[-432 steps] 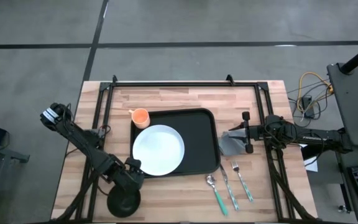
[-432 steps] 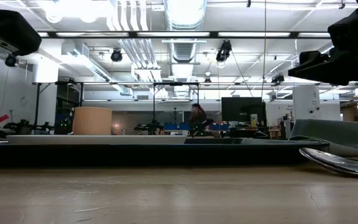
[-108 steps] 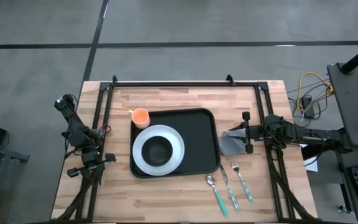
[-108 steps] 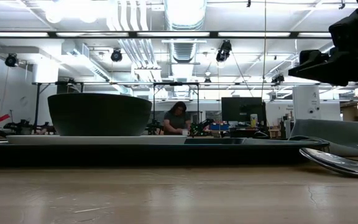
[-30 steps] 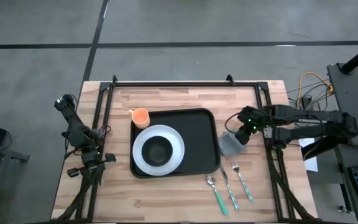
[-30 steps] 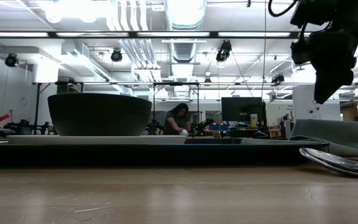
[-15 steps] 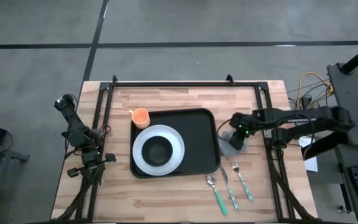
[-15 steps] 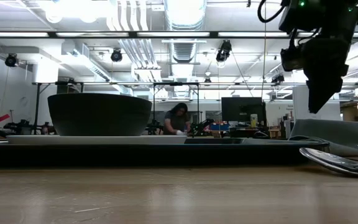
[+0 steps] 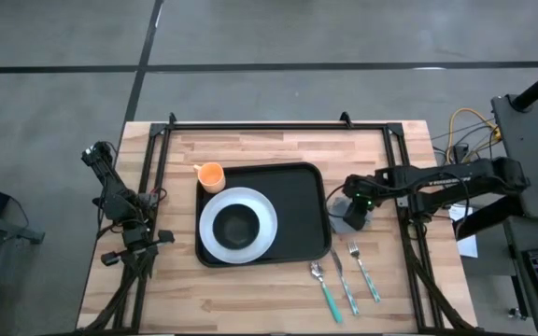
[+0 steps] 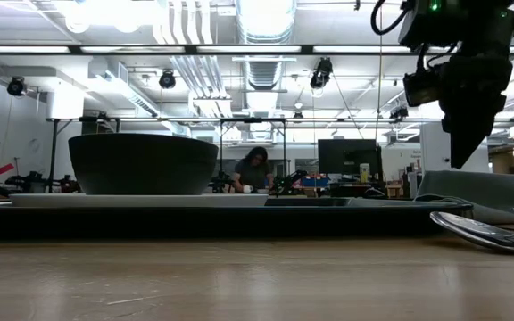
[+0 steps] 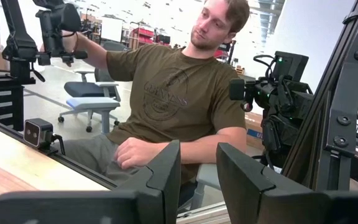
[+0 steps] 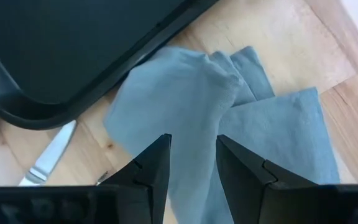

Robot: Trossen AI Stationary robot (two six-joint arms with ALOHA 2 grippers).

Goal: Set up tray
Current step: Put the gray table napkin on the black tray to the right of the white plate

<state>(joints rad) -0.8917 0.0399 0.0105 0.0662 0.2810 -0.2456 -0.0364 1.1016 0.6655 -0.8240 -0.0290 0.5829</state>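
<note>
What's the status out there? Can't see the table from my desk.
Right gripper open, over the napkin, not gripping. Left gripper open, parked at table edge. Tray holds plate and bowl. Nothing blocking.

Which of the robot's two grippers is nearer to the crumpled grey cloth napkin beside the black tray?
Right. The right gripper hangs directly over the grey cloth napkin, jaws open. The left gripper is parked just inside the table's opposite edge, beyond the large black tray.
</note>
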